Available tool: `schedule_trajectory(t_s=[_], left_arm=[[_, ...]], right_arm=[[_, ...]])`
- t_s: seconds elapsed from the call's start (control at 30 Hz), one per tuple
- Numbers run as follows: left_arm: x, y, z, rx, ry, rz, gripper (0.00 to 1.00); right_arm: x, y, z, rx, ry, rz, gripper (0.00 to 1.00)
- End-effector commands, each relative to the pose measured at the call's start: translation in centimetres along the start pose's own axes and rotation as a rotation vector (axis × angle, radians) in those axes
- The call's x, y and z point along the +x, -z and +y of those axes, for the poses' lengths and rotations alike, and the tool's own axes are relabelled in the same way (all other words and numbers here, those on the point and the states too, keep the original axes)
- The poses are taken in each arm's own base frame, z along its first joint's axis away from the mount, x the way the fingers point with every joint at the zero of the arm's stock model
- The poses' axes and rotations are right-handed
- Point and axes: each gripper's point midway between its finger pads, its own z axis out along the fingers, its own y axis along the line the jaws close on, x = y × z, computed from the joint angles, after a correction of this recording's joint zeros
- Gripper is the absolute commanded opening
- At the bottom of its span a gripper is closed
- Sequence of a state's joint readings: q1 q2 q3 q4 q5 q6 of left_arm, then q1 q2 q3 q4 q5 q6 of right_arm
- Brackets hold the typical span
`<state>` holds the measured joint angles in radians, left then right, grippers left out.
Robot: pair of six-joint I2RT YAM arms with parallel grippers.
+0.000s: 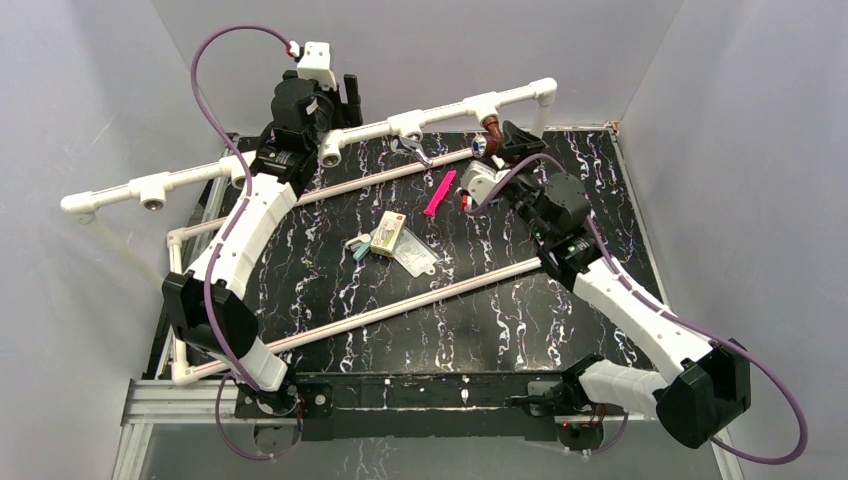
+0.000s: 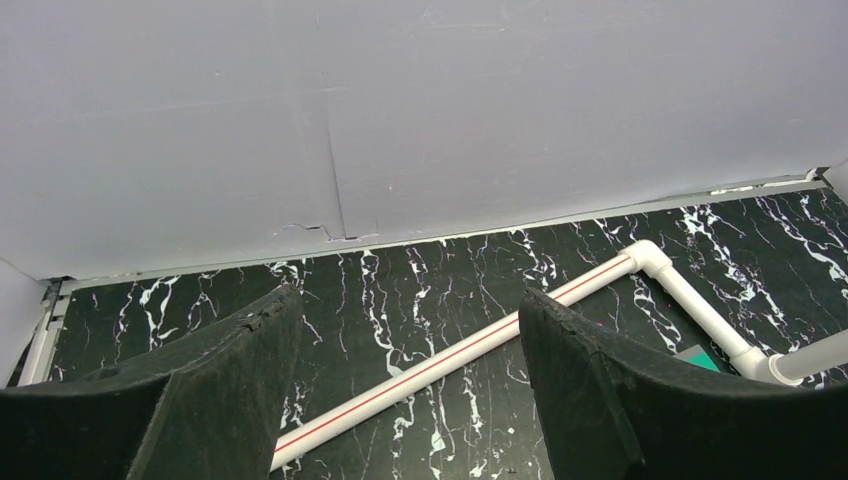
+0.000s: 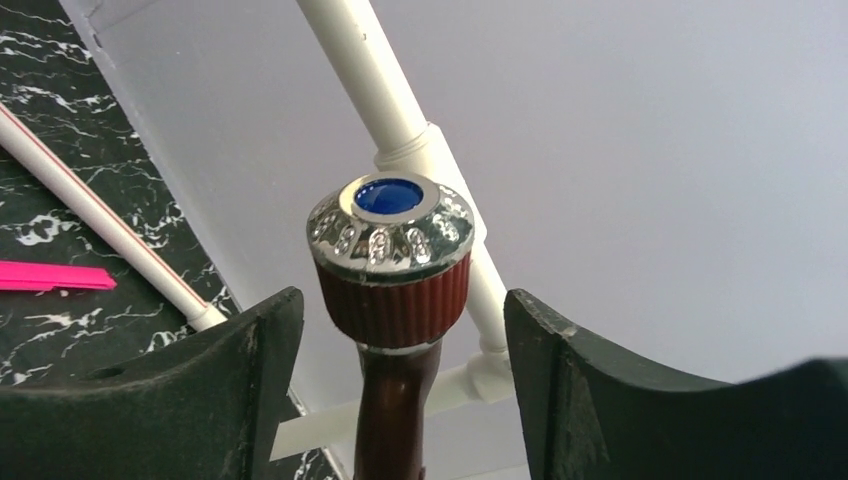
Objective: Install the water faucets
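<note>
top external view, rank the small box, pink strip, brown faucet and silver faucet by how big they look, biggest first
1. small box
2. pink strip, about as long but much thinner
3. brown faucet and silver faucet: they look about alike, so not ranked

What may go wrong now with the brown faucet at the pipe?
The right gripper stands open around the ribbed knob of the brown faucet, touching neither side. Closing off-centre might tilt the faucet at the white tee. The knob's shiny cap tapers; a grip that high might slip.
</note>
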<state>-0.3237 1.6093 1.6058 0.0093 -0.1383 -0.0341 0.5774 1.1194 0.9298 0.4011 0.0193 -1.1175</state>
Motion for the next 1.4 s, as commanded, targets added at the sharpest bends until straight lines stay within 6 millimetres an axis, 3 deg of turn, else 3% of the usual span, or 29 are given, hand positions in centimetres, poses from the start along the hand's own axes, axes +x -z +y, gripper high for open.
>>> schedule_trajectory(t_s=[0.0, 0.1, 0.2, 0.3, 0.33, 0.53, 0.97, 1.37], left_arm=[[13.8, -0.6, 0.0, 0.001, -0.066, 0.397, 0.76], [13.8, -0.6, 0.0, -0.001, -0.071, 0.399, 0.76], [14.0, -0.6, 0.1, -0.003, -0.074, 0.403, 0.76], [14.1, -0.7, 0.1, -0.001, -0.074, 0.405, 0.76], [14.2, -0.7, 0.1, -0.001, -0.074, 0.408, 0.76], [14.1, -0.8, 0.0, 0.001, -0.072, 0.411, 0.76], [13.8, -0.4, -0.1, 0.005, -0.065, 0.404, 0.76], [13.0, 0.1, -0.2, 0.014, -0.057, 0.387, 0.76]], right_arm=[[-1.9, -0.6, -4.3, 0.127, 0.038, -0.054, 0.77], [-1.9, -0.9, -4.3, 0.131, 0.040, -0.053, 0.62], [-1.8, -1.2, -4.3, 0.139, 0.015, -0.052, 0.38], [-1.7, -1.2, -4.2, 0.146, -0.029, -0.052, 0.04], [-1.6, -1.2, -4.3, 0.155, -0.053, -0.049, 0.01], [-1.6, -0.7, -3.9, 0.200, -0.307, -0.059, 0.01], [-0.5, -0.7, -5.0, 0.427, -1.200, 0.014, 0.01], [-0.5, -0.1, -3.7, 0.566, -1.954, 0.012, 0.01]])
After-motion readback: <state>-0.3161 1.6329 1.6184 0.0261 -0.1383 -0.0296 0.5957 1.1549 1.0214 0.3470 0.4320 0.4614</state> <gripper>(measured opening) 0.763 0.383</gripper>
